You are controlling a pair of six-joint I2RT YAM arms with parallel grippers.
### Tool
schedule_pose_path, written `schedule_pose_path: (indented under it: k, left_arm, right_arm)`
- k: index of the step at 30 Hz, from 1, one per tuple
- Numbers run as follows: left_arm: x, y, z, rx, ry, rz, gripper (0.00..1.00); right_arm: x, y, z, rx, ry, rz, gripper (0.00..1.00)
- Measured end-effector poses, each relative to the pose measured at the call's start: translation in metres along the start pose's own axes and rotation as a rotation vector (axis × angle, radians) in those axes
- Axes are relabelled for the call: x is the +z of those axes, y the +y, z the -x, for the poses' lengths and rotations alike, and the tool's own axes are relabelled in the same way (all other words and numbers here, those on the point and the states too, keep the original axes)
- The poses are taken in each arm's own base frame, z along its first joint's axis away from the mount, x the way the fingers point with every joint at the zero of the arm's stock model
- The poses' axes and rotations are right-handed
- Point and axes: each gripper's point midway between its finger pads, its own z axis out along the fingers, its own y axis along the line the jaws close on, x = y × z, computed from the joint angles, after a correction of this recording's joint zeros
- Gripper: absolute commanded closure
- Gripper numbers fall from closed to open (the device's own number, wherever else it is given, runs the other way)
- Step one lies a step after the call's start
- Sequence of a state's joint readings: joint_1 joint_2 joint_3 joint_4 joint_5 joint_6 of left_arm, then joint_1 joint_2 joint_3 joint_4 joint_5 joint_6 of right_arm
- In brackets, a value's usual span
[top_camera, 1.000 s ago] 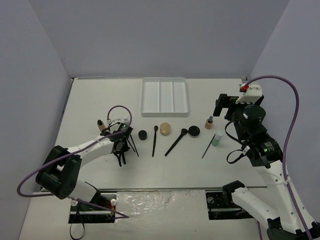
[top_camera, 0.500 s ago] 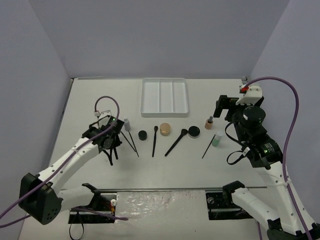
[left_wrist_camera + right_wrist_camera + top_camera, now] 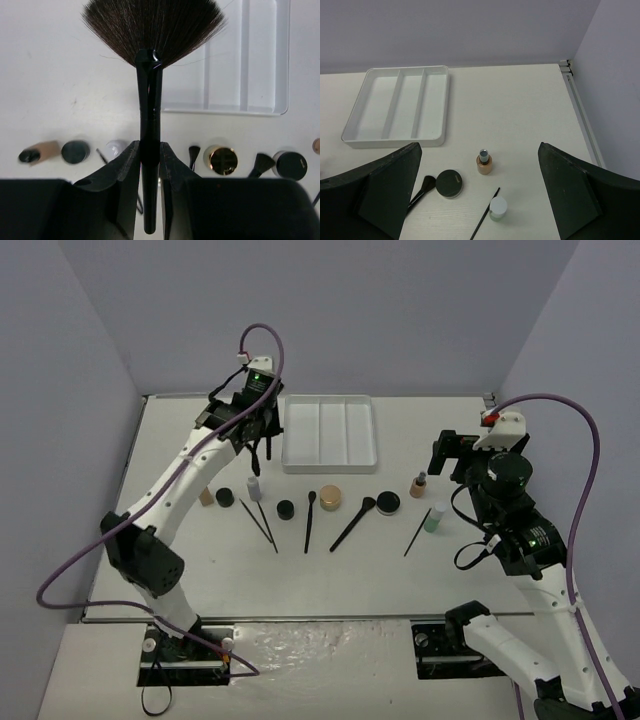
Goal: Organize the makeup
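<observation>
Fan brush [image 3: 150,95] handle clamped in left pincer [image 3: 149,149], bristles protruding.

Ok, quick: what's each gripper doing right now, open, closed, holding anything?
Left gripper: jaws closed on the black fan brush.
Right gripper: jaws open, holding nothing.

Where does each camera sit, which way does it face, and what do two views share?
Top external: above and behind the bases, looking down on the white tray; left arm and right arm show.
Left wrist: on the left arm, looking down at the table; left gripper shut on a fan brush.
Right wrist: on the right arm, looking across toward the back wall; right gripper open, fingers at both lower corners.
Shared: the tray shows in all three; the gold jar in top and left wrist views.
</observation>
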State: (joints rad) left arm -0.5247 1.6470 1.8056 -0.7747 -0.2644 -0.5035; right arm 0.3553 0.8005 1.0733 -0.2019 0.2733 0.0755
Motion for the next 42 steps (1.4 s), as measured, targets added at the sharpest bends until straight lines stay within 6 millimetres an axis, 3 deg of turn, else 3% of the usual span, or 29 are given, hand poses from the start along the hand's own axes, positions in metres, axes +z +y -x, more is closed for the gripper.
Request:
schedule_pose_path:
  k: [8, 12, 17, 26, 32, 35, 36, 38, 42]
  left_arm:
    - [0.129, -0.051, -0.019, 0.118, 0.073, -0.039, 1.00]
    - [0.180, -0.062, -0.033, 0.126, 0.106, -0.036, 1.00]
    - [0.225, -0.056, -0.047, 0.117, 0.127, -0.010, 1.00]
    - [0.270, -0.037, -0.060, 0.077, 0.141, 0.015, 1.00]
    - [0.279, -0.039, -0.074, 0.075, 0.175, -0.009, 0.94]
    - [0.279, -0.041, -0.072, 0.056, 0.168, -0.013, 0.79]
    - [0.279, -0.042, -0.072, 0.051, 0.168, -0.013, 0.66]
    - [0.279, -0.043, -0.073, 0.037, 0.169, -0.012, 0.54]
    - [0.278, -0.045, -0.074, 0.014, 0.171, -0.009, 0.50]
  right_arm:
    - [0.000, 0.001, -0.008, 0.001, 0.025, 0.007, 0.00]
    - [0.001, 0.005, -0.017, 0.004, 0.056, 0.022, 0.00]
    - [0.004, 0.006, -0.032, 0.002, 0.101, 0.023, 0.00]
    - [0.007, 0.004, -0.046, -0.011, 0.144, 0.007, 0.00]
    - [0.012, 0.004, -0.052, -0.020, 0.166, -0.002, 0.00]
    - [0.013, 0.004, -0.053, -0.022, 0.170, -0.003, 0.00]
    - [0.013, 0.004, -0.054, -0.022, 0.171, -0.003, 0.00]
    - [0.013, 0.004, -0.054, -0.022, 0.171, -0.003, 0.00]
    - [0.013, 0.004, -0.054, -0.022, 0.171, -0.002, 0.00]
